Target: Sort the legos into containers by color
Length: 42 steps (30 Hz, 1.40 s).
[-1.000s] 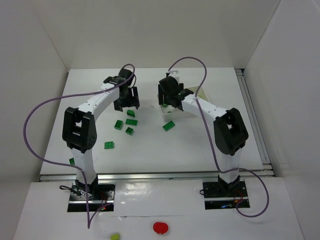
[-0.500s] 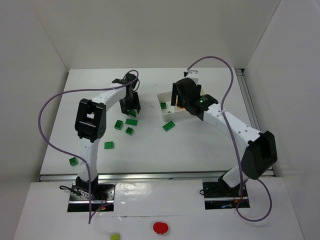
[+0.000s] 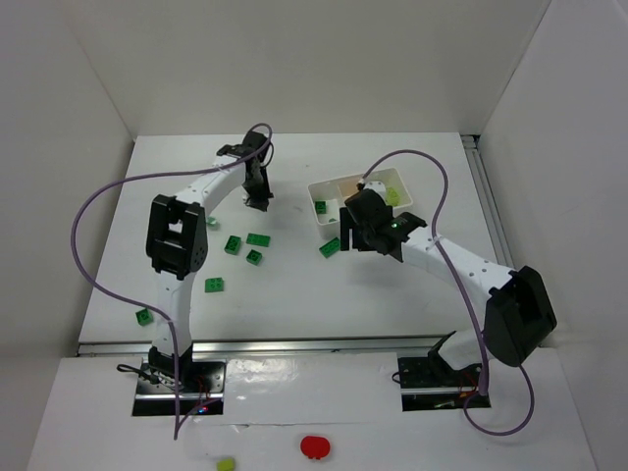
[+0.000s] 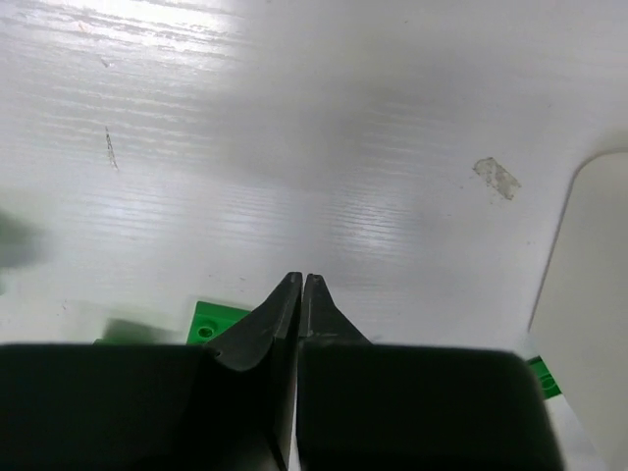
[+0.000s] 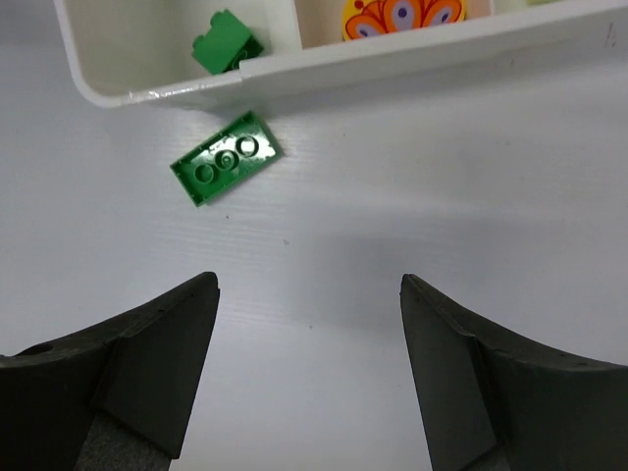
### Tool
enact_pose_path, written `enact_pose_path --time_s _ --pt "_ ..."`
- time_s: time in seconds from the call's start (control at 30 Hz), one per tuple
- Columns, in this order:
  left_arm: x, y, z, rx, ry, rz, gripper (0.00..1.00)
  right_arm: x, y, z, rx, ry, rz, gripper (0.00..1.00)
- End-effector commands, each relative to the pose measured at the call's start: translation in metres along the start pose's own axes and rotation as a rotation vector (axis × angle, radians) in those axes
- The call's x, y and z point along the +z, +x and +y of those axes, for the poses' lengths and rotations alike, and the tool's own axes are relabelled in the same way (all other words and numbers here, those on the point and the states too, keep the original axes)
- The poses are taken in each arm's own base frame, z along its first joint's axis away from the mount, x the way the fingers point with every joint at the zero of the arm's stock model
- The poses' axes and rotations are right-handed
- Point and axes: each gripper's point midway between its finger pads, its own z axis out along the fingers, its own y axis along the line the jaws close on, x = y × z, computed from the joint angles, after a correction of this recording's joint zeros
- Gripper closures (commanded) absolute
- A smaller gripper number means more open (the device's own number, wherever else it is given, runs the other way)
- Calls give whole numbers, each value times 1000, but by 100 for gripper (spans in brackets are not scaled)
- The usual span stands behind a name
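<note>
While the right hand (image 5: 307,285) gapes open, a green lego (image 5: 226,157) lies beyond it, beside the tray (image 5: 392,54).

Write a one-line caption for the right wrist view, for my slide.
Open right gripper faces a dark green brick beside the white tray that holds another green brick.

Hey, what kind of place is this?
Probably a robotics lab test cell: white walls box in a white table, two robot arms bolted at its near edge, and green bricks lie near a sorting tray.
</note>
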Motion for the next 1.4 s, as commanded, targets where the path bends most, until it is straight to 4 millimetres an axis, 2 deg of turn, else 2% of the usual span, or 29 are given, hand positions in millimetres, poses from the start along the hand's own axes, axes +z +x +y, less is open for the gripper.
enact_pose_path --time_s 0.0,0.13,0.23,0.27,0.3,0.37,0.4,0.43,0.47,0.5,0.57,0.6,0.63,0.7,0.73,0.8,0.9,0.93,1.03,1.07,1.13,1.17,1.3,1.37 --pt "-47 -29 -20 34 85 -104 88 -7 4 5 14 -37 -7 18" --pt "-66 -35 -25 49 95 -139 90 -1 9 11 14 -49 4 18" --pt "-77 -40 -11 43 20 -171 73 2 11 15 3 -49 15 18" --pt "-77 -45 1 15 -8 -175 67 1 8 17 6 -53 7 18" --pt "-85 -54 19 -31 -25 -198 54 1 7 17 6 -53 7 18" --pt "-88 -59 43 -82 -57 -198 37 2 6 18 6 -53 7 18" --pt "-90 -67 69 -144 -89 -208 32 2 6 18 6 -53 7 18" --pt "-93 -65 84 -169 -105 -205 24 2 6 18 6 -53 7 18" --pt "-95 -65 97 -202 -118 -203 22 3 5 17 6 -46 3 18" --pt "-93 -61 123 -264 -159 -187 20 1 1 19 9 -50 -5 18" --pt "-103 -61 146 -315 -190 -205 17 5 2 19 -1 -48 -3 18" --pt "-105 -61 168 -361 -233 -215 16 3 -1 22 2 -62 -5 18" --pt "-101 -57 177 -375 -248 -199 16 5 3 25 -8 -64 4 18" --pt "-106 -60 191 -395 -250 -206 15 7 4 28 -8 -71 9 18" --pt "-106 -55 188 -380 -236 -184 15 7 5 29 -19 -80 14 18" --pt "-100 -53 171 -332 -161 -150 16 7 3 30 -16 -86 6 18" --pt "-91 -38 152 -275 -145 -110 14 10 5 30 -29 -81 14 18" --pt "-81 -21 140 -214 -134 -60 11 10 5 30 -29 -81 14 17" --pt "-75 3 119 -111 -111 -28 4 7 1 28 -26 -73 2 17" --pt "-72 18 118 -91 -104 -1 0 8 5 26 -29 -69 10 17" --pt "-67 26 110 -41 -89 -9 0 8 5 26 -29 -68 11 17" --pt "-65 37 111 -29 -102 2 0 8 6 28 -30 -76 15 17" --pt "-54 56 97 77 -116 13 0 10 8 27 -33 -72 23 17" --pt "-47 65 97 103 -145 25 2 13 10 27 -35 -68 30 17"
